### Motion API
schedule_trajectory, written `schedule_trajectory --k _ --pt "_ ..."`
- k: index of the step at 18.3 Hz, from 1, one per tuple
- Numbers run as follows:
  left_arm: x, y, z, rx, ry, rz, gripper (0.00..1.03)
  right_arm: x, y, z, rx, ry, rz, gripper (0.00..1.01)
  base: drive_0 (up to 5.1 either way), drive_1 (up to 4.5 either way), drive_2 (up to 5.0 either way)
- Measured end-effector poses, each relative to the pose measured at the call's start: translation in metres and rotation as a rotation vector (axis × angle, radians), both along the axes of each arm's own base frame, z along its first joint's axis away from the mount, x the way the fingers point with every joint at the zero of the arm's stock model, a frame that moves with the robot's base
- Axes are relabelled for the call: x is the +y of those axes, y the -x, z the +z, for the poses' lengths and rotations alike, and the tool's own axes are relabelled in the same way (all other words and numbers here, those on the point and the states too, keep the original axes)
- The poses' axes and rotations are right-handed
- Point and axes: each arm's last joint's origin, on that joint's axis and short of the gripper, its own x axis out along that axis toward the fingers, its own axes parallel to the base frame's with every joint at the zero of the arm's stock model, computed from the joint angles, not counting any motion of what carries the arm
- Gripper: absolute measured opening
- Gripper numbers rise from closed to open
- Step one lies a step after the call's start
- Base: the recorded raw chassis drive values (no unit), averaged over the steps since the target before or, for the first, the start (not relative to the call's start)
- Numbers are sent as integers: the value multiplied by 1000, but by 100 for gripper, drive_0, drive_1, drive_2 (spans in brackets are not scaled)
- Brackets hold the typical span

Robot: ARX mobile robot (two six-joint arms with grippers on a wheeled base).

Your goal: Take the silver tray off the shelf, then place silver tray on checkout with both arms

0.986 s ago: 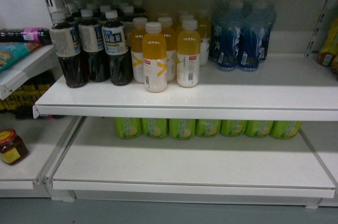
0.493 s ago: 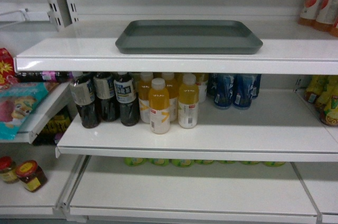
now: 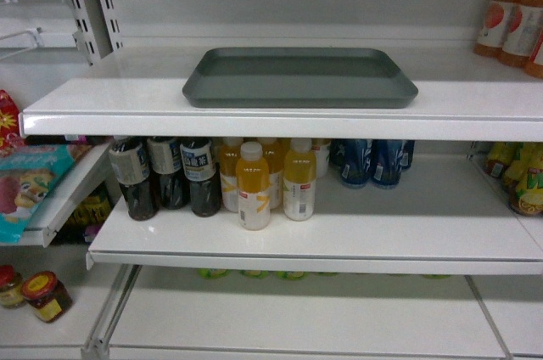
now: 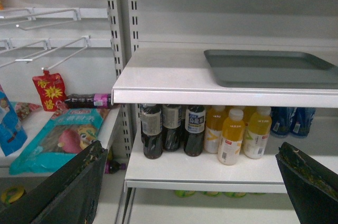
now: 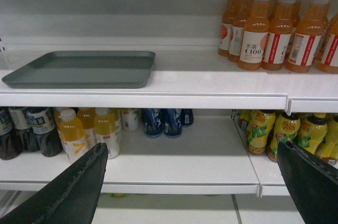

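Silver tray (image 3: 299,77) flat on shelf (image 3: 127,105), untouched. Left gripper (image 4: 193,182) and right gripper (image 5: 193,179) wide, at 6 o'clock below. Dark bottles (image 3: 165,175) beneath, labels apparently illegible.

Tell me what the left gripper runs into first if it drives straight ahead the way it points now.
Probably the back panel, above the shelf holding the silver tray. The left gripper sits open and aims above the tray's level, so it would likely pass over it. Depth is unclear.

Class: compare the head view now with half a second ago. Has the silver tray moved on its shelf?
No. The silver tray lies at the same spot against the shelf's front lip; tray, shelf and bottles all dropped together in the frame, so the camera moved.
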Motion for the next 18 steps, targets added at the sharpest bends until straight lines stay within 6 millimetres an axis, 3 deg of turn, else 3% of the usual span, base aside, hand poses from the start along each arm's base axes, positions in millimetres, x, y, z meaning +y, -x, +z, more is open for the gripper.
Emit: schedule_trajectory --k 18 --pt "0 0 0 0 0 0 98 0 0 0 2 0 0 98 8 433 -416"
